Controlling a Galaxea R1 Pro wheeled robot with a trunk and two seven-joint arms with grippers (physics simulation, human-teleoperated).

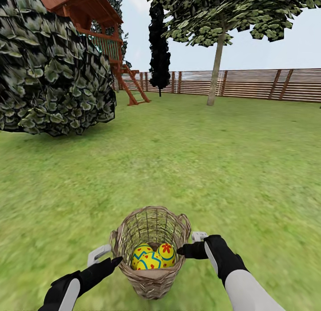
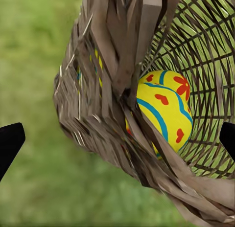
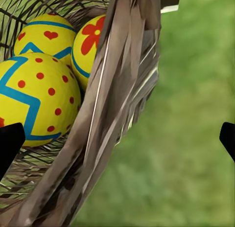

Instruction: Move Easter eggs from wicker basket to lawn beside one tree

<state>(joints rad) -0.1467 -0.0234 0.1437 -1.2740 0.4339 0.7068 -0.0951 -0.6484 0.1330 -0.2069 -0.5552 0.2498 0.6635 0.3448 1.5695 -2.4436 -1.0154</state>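
The wicker basket (image 1: 150,282) is low in the head view, tipped toward me, with three yellow Easter eggs (image 1: 151,259) inside. My left gripper (image 1: 114,254) straddles its left rim and my right gripper (image 1: 186,242) straddles its right rim. Both are open, with fingers wide apart. In the left wrist view the rim (image 2: 112,90) runs between the black fingertips (image 2: 10,141), with eggs behind it. The right wrist view shows the eggs (image 3: 34,95) beside the wall (image 3: 117,114). A pale-trunked tree (image 1: 216,70) stands far ahead on the lawn (image 1: 200,168).
A big dark leafy bush (image 1: 49,70) fills the left side. Behind it is a wooden playset (image 1: 104,34), and a black cypress (image 1: 159,47) stands near the slatted fence (image 1: 267,84). Open grass stretches between me and the pale tree.
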